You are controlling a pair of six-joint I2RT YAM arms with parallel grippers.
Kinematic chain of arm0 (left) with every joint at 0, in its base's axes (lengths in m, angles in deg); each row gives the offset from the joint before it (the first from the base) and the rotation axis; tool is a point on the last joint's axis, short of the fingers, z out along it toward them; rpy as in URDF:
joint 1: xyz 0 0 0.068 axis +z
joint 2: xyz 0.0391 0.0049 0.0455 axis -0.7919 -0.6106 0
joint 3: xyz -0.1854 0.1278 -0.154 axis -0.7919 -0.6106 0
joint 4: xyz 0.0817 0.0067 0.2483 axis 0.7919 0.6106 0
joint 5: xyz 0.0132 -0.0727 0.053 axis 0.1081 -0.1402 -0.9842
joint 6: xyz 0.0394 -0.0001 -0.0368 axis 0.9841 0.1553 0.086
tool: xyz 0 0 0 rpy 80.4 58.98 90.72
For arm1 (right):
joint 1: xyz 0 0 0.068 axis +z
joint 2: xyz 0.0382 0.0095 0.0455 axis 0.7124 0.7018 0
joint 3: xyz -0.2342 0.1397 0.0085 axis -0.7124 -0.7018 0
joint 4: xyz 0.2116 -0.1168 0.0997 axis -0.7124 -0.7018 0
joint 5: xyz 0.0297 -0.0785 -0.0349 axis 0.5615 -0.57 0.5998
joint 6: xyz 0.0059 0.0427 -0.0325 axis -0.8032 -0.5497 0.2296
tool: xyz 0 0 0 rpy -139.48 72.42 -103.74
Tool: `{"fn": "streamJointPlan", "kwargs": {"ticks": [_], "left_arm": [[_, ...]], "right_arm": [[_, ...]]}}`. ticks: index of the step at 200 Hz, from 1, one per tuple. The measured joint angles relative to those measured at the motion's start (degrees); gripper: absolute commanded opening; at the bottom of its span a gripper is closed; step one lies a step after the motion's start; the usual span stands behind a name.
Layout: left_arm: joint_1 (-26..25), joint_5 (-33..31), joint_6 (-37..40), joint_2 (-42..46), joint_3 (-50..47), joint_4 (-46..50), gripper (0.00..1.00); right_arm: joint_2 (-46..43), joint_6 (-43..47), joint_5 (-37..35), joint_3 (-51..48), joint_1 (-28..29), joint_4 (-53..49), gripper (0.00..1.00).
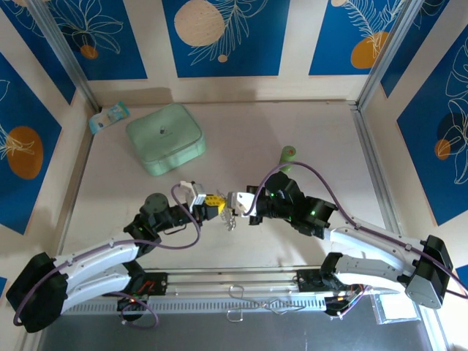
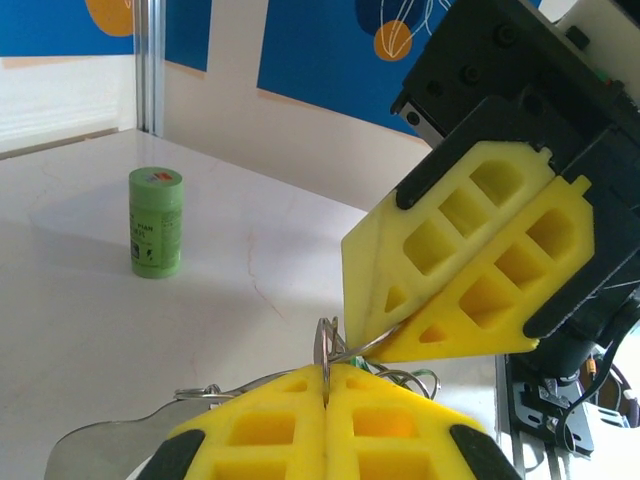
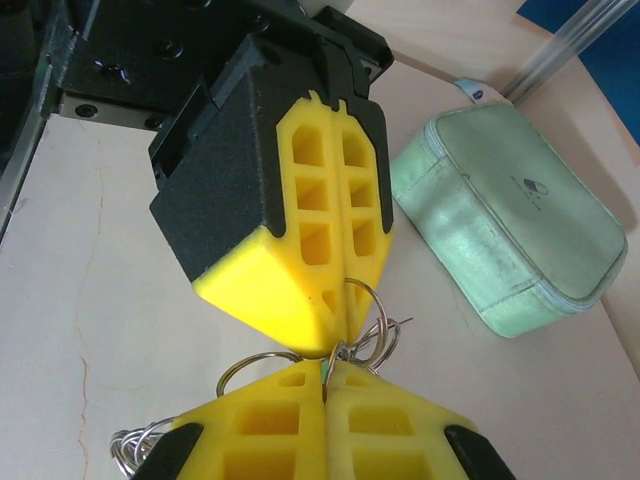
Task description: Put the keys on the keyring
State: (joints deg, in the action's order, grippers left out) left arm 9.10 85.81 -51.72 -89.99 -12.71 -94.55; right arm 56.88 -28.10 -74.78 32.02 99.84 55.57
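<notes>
Left gripper sits at the bottom of its wrist view, yellow fingers pressed fully together w/ a thin wire loop of the keyring pinched in the seam. Right gripper comes in tip-to-tip from above, also closed, touching the same wire. In the right wrist view, right gripper is closed too, and silver loops of the keyring stick out btwn it and left gripper. Green fleck at the seam; can't tell if it's one of the keys. From above, both grippers meet mid-table, lifted off it, bits of ring dangling below. Mint case far left, green roll far right, both well apart.
</notes>
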Motion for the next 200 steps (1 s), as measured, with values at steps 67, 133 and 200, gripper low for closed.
{"fn": "streamJointPlan", "kwargs": {"ticks": [67, 133, 200], "left_arm": [[0.0, -0.1, 4.8, 0.0, 0.1, -1.4, 0.0], [0.0, 2.8, 10.2, -1.3, 0.0, -4.7, 0.0], [0.0, 8.0, 12.5, -4.0, 0.0, -7.8, 0.0]], "right_arm": [[-6.1, -9.2, 19.3, 0.0, -13.2, -4.3, 0.37], [-7.4, -23.7, 36.9, -0.7, -23.1, 0.7, 0.35], [0.0, -23.4, 38.6, 0.7, -19.1, -2.0, 0.37]]}}
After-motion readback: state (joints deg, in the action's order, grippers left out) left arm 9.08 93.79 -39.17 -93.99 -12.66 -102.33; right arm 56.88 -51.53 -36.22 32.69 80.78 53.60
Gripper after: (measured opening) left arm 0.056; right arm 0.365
